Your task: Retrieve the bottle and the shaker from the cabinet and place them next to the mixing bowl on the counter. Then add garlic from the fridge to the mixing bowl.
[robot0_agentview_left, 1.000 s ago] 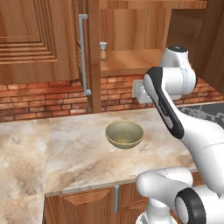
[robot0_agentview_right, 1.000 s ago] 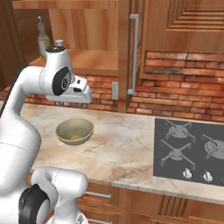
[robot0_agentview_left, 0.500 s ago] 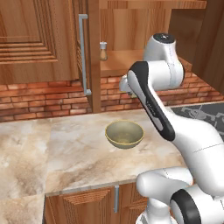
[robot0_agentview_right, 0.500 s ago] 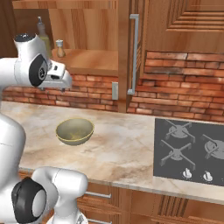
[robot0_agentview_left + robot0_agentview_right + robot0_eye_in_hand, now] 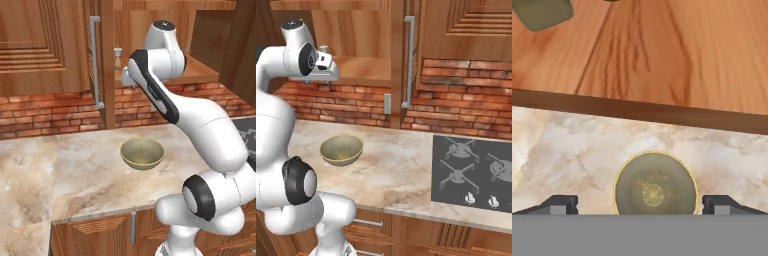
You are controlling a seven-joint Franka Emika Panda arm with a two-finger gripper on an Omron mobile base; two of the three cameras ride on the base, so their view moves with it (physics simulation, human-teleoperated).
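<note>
The olive mixing bowl (image 5: 142, 152) (image 5: 341, 149) sits on the marble counter, and in the hand view the bowl (image 5: 655, 182) lies straight below the hand. A small shaker (image 5: 118, 57) (image 5: 324, 49) stands on the open cabinet's shelf. My gripper (image 5: 126, 81) (image 5: 330, 82) (image 5: 641, 204) hangs at the shelf's front edge, pointing down, open and holding nothing, with its fingertips (image 5: 560, 204) far apart. An olive-green base (image 5: 542, 12) stands on the shelf at the hand view's top left; I cannot tell whether it is the bottle. In the right base view the bottle is hidden behind the arm, in the left one behind the cabinet door.
The cabinet door (image 5: 100, 60) (image 5: 406, 60) stands open, edge-on, with a long metal handle. The wooden shelf (image 5: 662, 55) juts over a brick backsplash (image 5: 456, 105). A gas hob (image 5: 473, 172) lies at the counter's right. The marble counter (image 5: 75, 170) spreads left of the bowl.
The arm has swung upward: the hand rose from in front of the brick wall to the edge of the cabinet shelf. Bowl and shaker have not moved.
</note>
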